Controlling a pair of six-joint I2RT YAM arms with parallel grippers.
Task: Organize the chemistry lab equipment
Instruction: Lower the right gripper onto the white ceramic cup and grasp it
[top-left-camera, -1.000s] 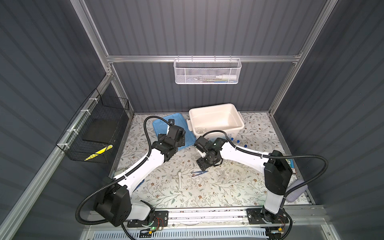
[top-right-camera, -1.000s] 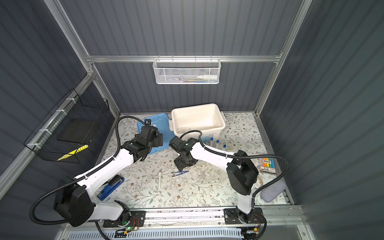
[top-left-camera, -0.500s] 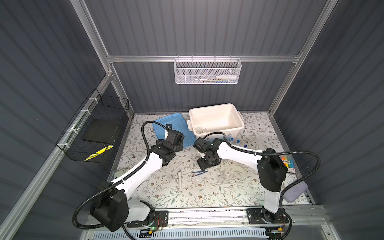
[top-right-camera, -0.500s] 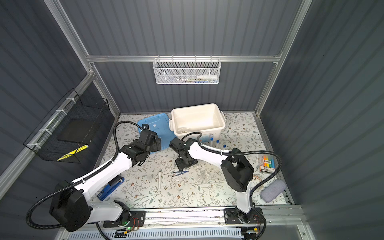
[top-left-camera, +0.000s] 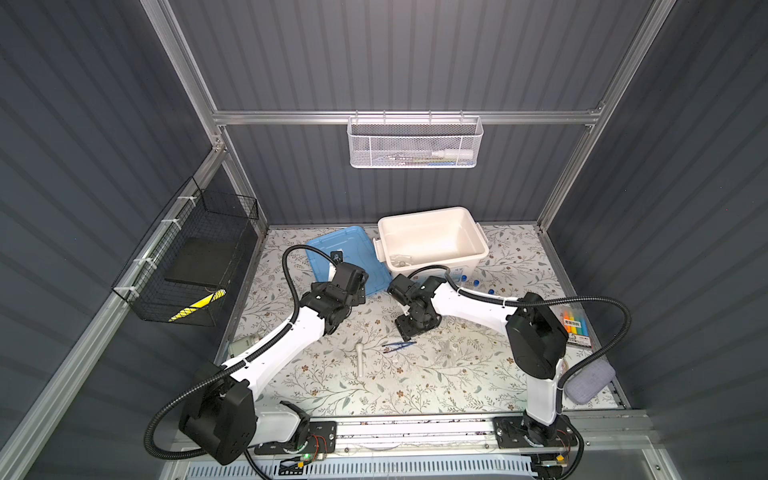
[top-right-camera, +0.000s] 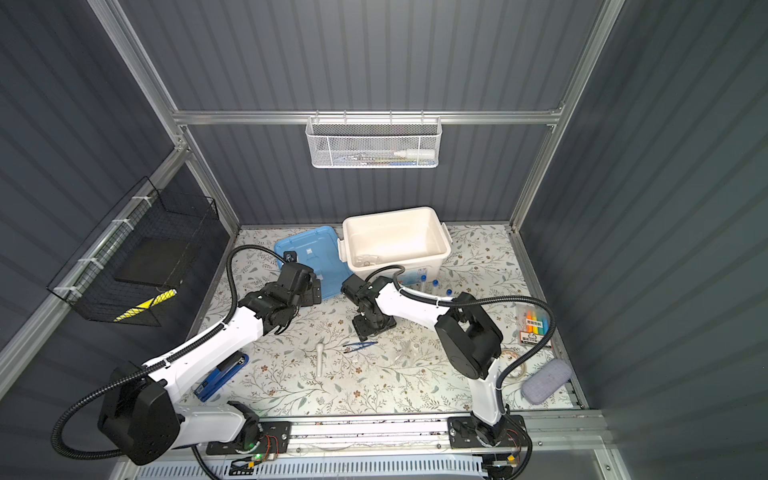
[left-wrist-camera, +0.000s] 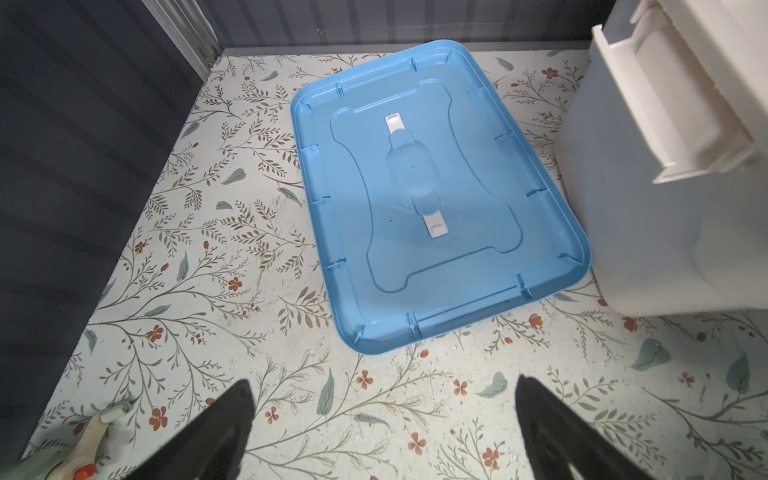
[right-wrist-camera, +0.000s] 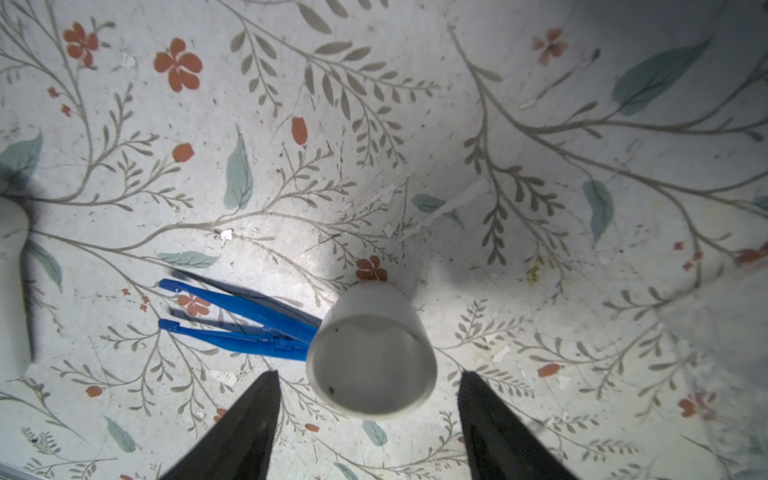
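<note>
**1. right end effector** (right-wrist-camera: 369, 374): released. Its fingers are spread wider than the small white bowl (right-wrist-camera: 371, 353). The bowl stands upright on the counter (right-wrist-camera: 457, 124) between them, with a gap on either side and no contact. You have one bowl. Both top views hide it under the end effector's body; only the right wrist view shows it.

**2. blue tweezers** (right-wrist-camera: 239, 318): one pair, lying flat just beside the right end effector. The hinge end passes behind the bowl, and you cannot tell whether the two touch.

**3. white pestle** (top-left-camera: 360, 360): one, lying past the tweezers from the right end effector, apart from them.

**4. blue-capped test tubes** (top-left-camera: 476, 282): you can count three caps, behind the right end effector and near the white bin (top-left-camera: 424, 212).

**5. clear glass vessels** (top-right-camera: 407, 350): near the right end effector, on the side away from the pestle. The number is not legible.

**6. left end effector** (left-wrist-camera: 384, 399): released, with nothing between its fingers. It hovers over bare counter just short of the blue lid (left-wrist-camera: 478, 187). You have one lid, lying flat beside the one bin.

**7. blue-black stapler** (top-right-camera: 222, 376): one. It shows in a top view, beside the left arm, and in neither wrist view.

**8. marker pack** (top-left-camera: 575, 326): one, well apart from both end effectors.
</note>
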